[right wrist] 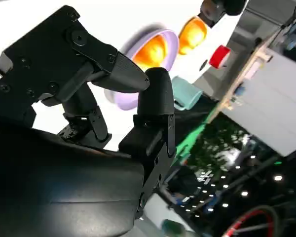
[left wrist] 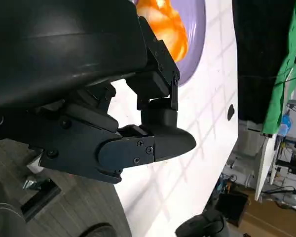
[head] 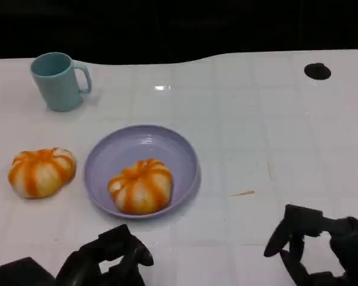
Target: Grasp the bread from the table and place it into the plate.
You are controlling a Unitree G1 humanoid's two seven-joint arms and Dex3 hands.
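Observation:
In the head view a striped orange-and-white bread (head: pixel 42 171) lies on the white table, left of the lilac plate (head: pixel 107 155). A second such bread (head: pixel 141 186) sits inside the plate, toward its near side. My left hand (head: pixel 107 262) is low at the table's near edge, in front of the plate, with its fingers closed and holding nothing. My right hand (head: pixel 322 244) hovers at the near right, also empty, fingers closed. The left wrist view has the left hand (left wrist: pixel 113 123), the plate (left wrist: pixel 195 44) and its bread (left wrist: pixel 163 24). In the right wrist view, past the right hand (right wrist: pixel 103 98), I see the plate (right wrist: pixel 171 44), its bread (right wrist: pixel 150 52) and the other bread (right wrist: pixel 193 33).
A teal mug (head: pixel 59 80) stands at the far left of the table, behind the loose bread. A small black hole (head: pixel 317 71) marks the far right of the tabletop. A thin sliver (head: pixel 243 193) lies right of the plate.

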